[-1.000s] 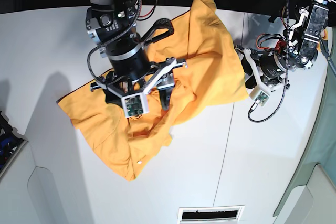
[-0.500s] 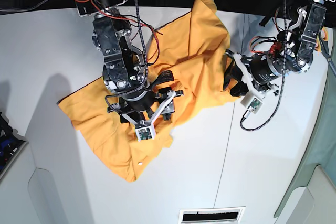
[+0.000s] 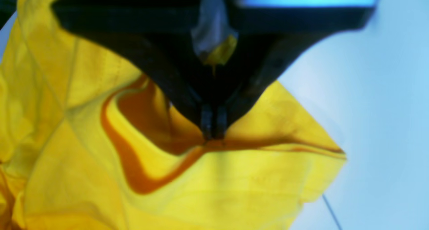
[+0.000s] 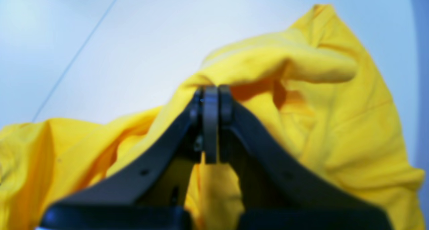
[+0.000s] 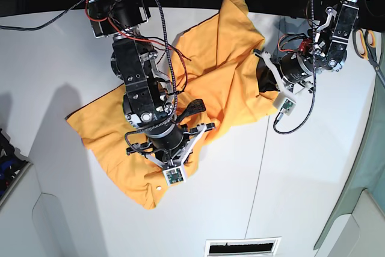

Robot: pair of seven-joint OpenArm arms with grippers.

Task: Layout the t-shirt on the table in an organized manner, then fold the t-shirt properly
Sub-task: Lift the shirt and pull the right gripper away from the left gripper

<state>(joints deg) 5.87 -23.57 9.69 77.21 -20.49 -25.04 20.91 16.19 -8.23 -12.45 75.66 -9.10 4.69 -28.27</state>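
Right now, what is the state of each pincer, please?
Left pincer: closed, pinching the t-shirt near its edge.
Right pincer: closed, pinching a raised fold of the t-shirt.

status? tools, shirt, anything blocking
Left tool shut on shirt edge. Right tool shut on a fold. Shirt crumpled on table, not laid out. Scissors at far edge, clear of the work.

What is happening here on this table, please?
A two-armed robot is handling a crumpled orange-yellow t-shirt on the white table. The left claw is shut on a fold near the shirt's edge. The right claw is shut on another bunched fold. The shirt is not yet spread flat.
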